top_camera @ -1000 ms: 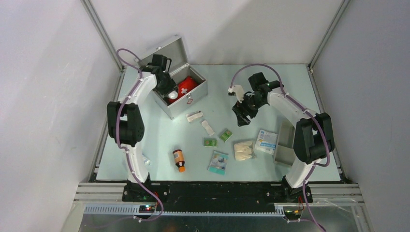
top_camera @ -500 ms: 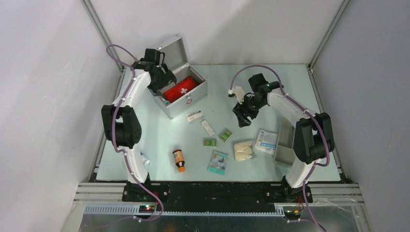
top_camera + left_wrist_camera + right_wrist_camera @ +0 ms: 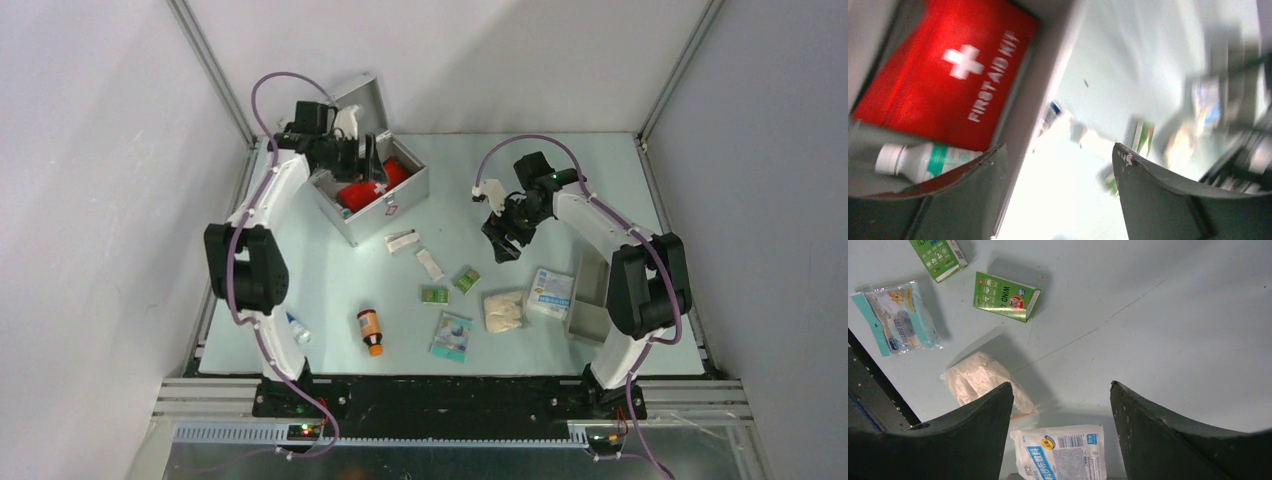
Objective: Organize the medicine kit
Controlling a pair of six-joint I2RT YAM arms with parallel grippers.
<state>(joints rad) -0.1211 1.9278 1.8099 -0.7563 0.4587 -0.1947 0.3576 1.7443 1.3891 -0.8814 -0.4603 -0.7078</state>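
The medicine kit (image 3: pixel 383 213) is a silver case at the back left with its lid (image 3: pixel 352 100) raised. Inside lie a red "FIRST AID KIT" pouch (image 3: pixel 948 75) and a white bottle with a green label (image 3: pixel 923 160). My left gripper (image 3: pixel 366 160) hovers over the case with its jaws apart and nothing between them; in the left wrist view, the left gripper (image 3: pixel 1060 155) frames the case wall (image 3: pixel 1048 90). My right gripper (image 3: pixel 503 241) hangs open and empty above the table right of centre. In its own view, the right gripper (image 3: pixel 1061 390) is over a white and blue packet (image 3: pixel 1063 452).
Loose on the table are a white box (image 3: pixel 403 240), a white strip (image 3: pixel 430 264), two green boxes (image 3: pixel 435 294) (image 3: pixel 467 279), a brown bottle (image 3: pixel 371 331), a blue packet (image 3: pixel 452 335), a gauze bag (image 3: pixel 504 310) and a grey tray (image 3: pixel 590 295).
My left gripper opened, left the white bottle in the case, rose and swung right over it. The right arm has hardly moved.
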